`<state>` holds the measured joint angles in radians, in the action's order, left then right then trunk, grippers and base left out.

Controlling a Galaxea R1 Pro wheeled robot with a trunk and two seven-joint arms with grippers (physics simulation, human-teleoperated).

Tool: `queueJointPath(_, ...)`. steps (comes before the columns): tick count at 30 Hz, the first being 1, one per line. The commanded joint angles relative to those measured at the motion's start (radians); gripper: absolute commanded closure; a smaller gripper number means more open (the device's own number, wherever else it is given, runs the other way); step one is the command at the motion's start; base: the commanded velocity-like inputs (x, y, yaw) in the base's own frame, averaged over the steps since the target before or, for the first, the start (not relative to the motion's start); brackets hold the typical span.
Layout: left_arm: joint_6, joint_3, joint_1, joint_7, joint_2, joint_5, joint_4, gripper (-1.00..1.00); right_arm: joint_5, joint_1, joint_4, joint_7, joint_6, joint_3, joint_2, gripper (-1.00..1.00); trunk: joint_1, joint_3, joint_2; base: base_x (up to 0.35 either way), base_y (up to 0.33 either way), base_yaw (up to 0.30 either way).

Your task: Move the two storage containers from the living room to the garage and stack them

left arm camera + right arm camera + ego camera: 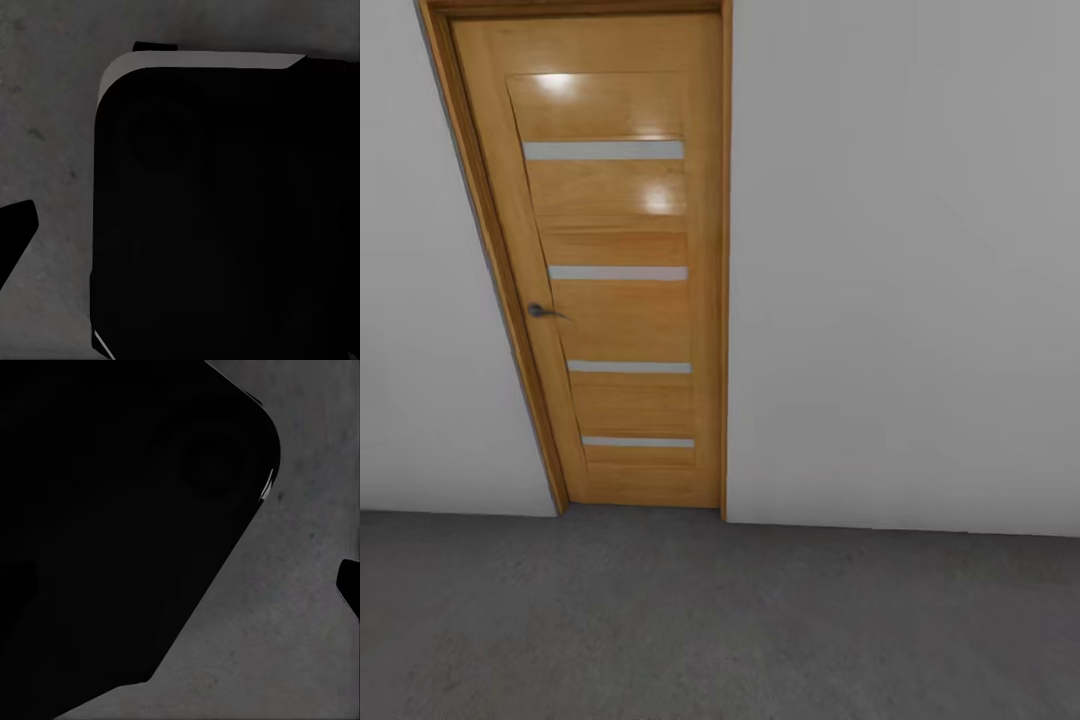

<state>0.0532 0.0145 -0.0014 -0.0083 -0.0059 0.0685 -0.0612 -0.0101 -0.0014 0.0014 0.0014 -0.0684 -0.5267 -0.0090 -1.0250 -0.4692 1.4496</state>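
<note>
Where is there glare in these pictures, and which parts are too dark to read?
Head view: two bright glare spots on the wooden door, near its top, and the frame leans from lens distortion. Left wrist view: a black rounded body shows no detail over the mottled grey floor. Right wrist view: the same, a black mass.

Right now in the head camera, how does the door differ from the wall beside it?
The door is glossy orange-brown wood with four pale horizontal strips and a dark handle; the wall is plain, matte grey-white. The door sits inside a wooden frame; the wall is unbroken. Both run down to the dark grey concrete floor.
</note>
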Motion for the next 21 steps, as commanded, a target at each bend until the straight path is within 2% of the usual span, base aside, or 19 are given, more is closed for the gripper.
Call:
queueJointPath(1,0.002,0.001,0.0,-0.001,0.0,0.007,0.0,-1.0,0.0,0.0,0.0,0.0,-0.003,-0.003,0.0,-1.0,0.0,-0.001,0.0,0.0,0.0,0.167)
queueJointPath(12,0.002,0.0,0.0,-0.002,0.001,0.008,0.0,-1.0,0.003,0.0,0.0,0.0,-0.004,-0.008,-0.003,-1.0,0.0,-0.001,0.0,0.017,0.0,0.031)
queueJointPath(21,0.001,-0.001,0.0,-0.002,0.001,0.008,0.0,-1.0,0.008,0.0,0.0,0.0,-0.004,-0.009,-0.001,-1.0,0.0,-0.001,0.0,0.286,0.0,0.0)
